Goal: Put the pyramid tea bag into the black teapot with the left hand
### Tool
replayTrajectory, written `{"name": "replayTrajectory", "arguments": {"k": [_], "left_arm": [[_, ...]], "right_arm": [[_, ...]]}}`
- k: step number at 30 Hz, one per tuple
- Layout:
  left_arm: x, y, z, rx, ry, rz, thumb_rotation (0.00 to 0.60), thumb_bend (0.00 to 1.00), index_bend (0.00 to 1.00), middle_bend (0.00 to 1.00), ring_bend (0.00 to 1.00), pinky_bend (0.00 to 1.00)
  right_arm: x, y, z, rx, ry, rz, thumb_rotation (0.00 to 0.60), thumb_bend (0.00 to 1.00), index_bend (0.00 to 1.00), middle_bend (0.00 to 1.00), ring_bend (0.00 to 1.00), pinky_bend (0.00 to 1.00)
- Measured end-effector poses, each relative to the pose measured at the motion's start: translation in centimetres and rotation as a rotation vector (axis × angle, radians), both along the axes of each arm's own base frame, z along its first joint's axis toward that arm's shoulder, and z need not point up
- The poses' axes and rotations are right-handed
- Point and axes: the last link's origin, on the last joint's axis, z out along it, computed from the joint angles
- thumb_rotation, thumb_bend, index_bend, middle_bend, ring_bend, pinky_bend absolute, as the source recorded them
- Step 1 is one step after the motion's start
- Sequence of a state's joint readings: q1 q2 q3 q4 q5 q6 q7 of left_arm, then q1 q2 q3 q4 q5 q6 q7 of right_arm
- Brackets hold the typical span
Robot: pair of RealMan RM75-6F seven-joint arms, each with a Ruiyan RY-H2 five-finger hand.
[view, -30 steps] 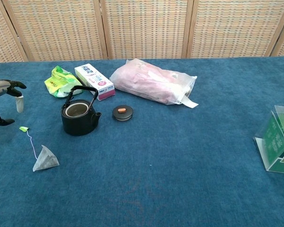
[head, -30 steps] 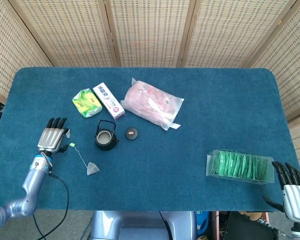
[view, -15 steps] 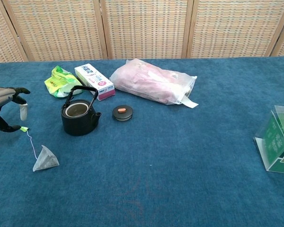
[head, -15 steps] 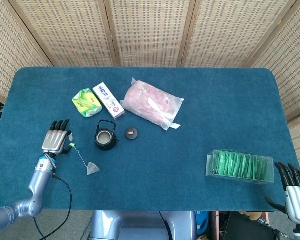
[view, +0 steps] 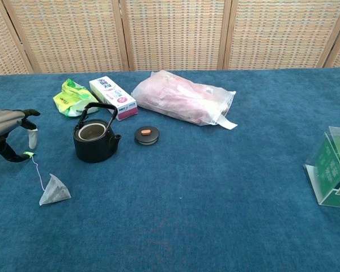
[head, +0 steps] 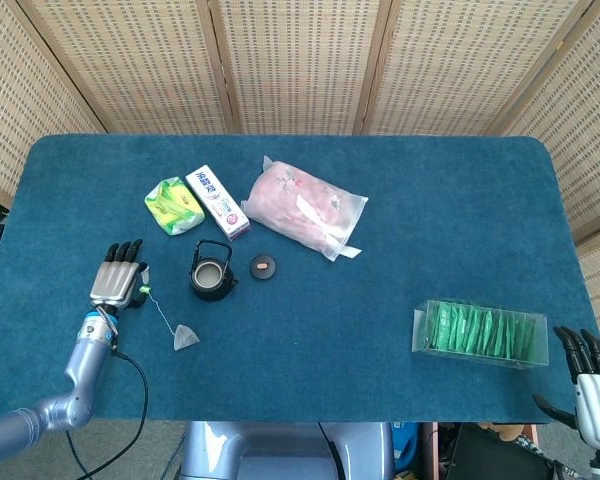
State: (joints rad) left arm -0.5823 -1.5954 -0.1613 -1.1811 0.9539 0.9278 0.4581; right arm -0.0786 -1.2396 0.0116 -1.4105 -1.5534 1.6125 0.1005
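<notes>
My left hand (head: 116, 281): lower left of the head view, low over the cloth, fingers pointing toward the top of the frame; at the left edge of the chest view the thumb and a finger reach down on either side of the green tag (view: 28, 154). I cannot tell whether they pinch it yet.
Tea bag (head: 186, 338): lies on the blue table (head: 380, 250) in the lower left, below and a little left of the teapot; its string (head: 166, 315) runs up and left to the tag beside my fingers.
Teapot (head: 211, 272): black, upright, open, handle raised, just right of my left hand, apart from it.
Lid (head: 264, 266): flat on the cloth just right of the teapot, orange spot on top.
My right hand (head: 591, 372): lower right corner of the head view, off the table's edge, fingers spread, holding nothing.
Green packet (head: 174, 205): upper left, above the teapot.
White box (head: 218, 201): just right of the green packet, slanted.
Pink bag (head: 303, 205): upper middle, right of the white box.
Clear box (head: 477, 332): lower right, filled with green sachets, near my right hand.
</notes>
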Motion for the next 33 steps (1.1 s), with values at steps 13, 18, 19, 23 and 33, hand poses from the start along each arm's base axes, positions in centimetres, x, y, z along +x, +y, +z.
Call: {"name": "replayTrajectory", "arguments": {"k": [13,18,19,23,33], "left_arm": [[-0.19,0.15,-0.32,-0.008,0.011,0.024,0.600,0.34,0.51,0.00,0.00,0.00],[-0.26,0.12,-0.49,-0.014,0.014,0.031,0.600,0.34,0.51,0.00,0.00,0.00],[-0.27,0.12,-0.52,-0.015,0.016,0.031,0.600,0.34,0.51,0.00,0.00,0.00],[-0.28,0.18,-0.63,-0.014,0.013,0.037,0.600,0.34,0.52,0.00,0.00,0.00],[0.06,0.36,-0.97,-0.016,-0.001,0.034,0.600,0.36,0.55,0.00,0.00,0.00]], "right_arm": [[-0.07,0.08,0.04,0.000,0.000,-0.005,0.600,0.01,0.12,0.19,0.08,0.16],[-0.10,0.16,0.04,-0.001,0.001,-0.007,0.600,0.01,0.12,0.19,0.08,0.16],[-0.11,0.17,0.04,0.000,0.001,-0.008,0.600,0.01,0.12,0.19,0.08,0.16],[-0.13,0.23,0.06,-0.001,0.001,-0.010,0.600,0.01,0.12,0.19,0.08,0.16],[-0.15,0.30,0.10,-0.002,0.003,-0.016,0.600,0.01,0.12,0.19,0.08,0.16]]}}
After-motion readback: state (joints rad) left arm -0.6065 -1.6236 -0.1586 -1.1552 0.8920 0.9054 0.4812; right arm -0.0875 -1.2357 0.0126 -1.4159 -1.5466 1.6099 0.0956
